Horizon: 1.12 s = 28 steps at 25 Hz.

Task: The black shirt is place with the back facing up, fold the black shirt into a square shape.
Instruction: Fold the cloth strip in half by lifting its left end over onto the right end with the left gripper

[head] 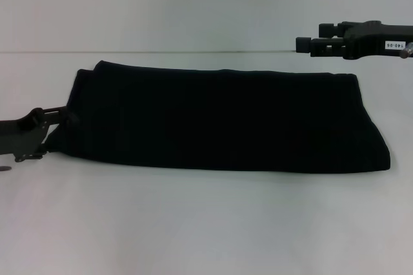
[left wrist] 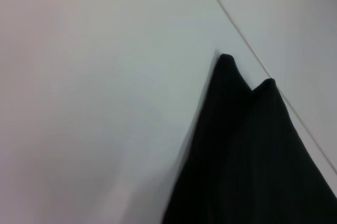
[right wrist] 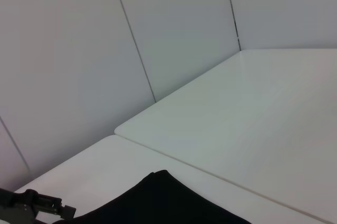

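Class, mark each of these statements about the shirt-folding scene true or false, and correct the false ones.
1. The black shirt lies on the white table as a long band. True.
2. The left gripper is at the shirt's left end. True.
3. The right gripper rests on the shirt. False: it hangs above and behind the shirt's right end, apart from it.
4. White lettering shows on the shirt. False: only plain black fabric is visible.
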{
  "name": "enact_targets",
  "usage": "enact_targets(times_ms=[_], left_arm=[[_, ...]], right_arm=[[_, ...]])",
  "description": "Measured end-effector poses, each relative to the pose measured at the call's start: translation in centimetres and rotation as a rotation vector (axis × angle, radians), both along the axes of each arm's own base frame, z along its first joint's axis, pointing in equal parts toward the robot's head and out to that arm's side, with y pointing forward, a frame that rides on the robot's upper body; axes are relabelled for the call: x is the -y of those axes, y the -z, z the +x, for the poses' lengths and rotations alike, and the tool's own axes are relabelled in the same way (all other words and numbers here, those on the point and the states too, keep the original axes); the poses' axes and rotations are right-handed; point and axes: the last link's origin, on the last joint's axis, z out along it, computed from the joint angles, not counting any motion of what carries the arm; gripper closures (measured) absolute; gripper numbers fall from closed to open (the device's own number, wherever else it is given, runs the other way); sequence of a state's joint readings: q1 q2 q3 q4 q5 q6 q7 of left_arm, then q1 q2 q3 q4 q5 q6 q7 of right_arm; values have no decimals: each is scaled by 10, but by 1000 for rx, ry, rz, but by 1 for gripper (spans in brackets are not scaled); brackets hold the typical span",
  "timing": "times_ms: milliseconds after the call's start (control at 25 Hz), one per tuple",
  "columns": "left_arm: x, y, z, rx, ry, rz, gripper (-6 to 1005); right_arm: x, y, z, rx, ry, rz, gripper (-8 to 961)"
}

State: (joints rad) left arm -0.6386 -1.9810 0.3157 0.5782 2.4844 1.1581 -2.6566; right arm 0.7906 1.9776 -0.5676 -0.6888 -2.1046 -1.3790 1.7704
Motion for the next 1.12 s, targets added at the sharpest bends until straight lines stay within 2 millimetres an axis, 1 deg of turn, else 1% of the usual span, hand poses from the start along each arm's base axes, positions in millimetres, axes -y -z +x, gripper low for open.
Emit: enact_targets(times_ms=[360,600,800,960,1120], left_arm=[[1,1,1,-24,24,-22,259],[2,2,-4,-60,20,-33,499],[4,4,-8,-81,24,-28,734],[6,8,-9,-112,65,-40,835],[5,6,-9,-167,138,-47,937]], right_arm=[[-1,0,-2,1,-6,0,46],[-2,-1,-3,2,-8,0,46],[-1,0,-3,1,-7,-2,46],[0,3,-2,1,-10,-5,46],[2,7,-1,-16,-14,5,46]])
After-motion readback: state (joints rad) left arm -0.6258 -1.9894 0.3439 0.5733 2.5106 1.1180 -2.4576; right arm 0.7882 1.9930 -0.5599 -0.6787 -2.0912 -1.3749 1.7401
